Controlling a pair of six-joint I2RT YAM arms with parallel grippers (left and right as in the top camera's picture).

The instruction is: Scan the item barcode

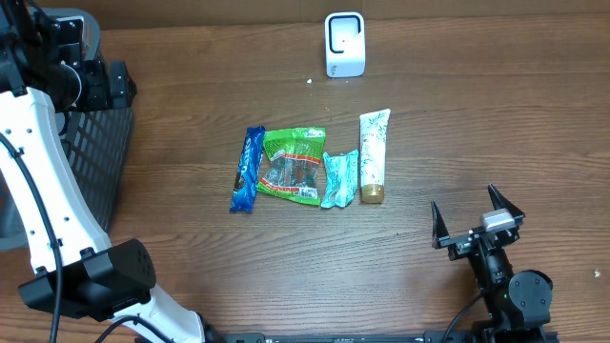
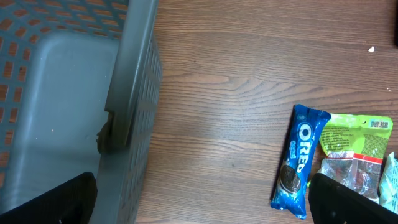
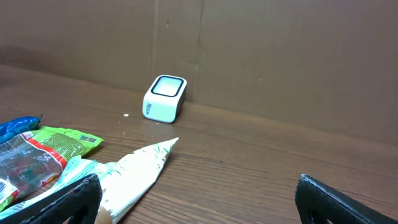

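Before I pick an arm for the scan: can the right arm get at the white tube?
Probably yes: the right gripper is open, and only bare table lies between it and the tube, the nearest item.

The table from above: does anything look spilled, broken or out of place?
Nothing much. The Oreo pack, green snack bag, teal packet and tube lie in a tidy row. Only a tiny white speck beside the scanner looks stray.
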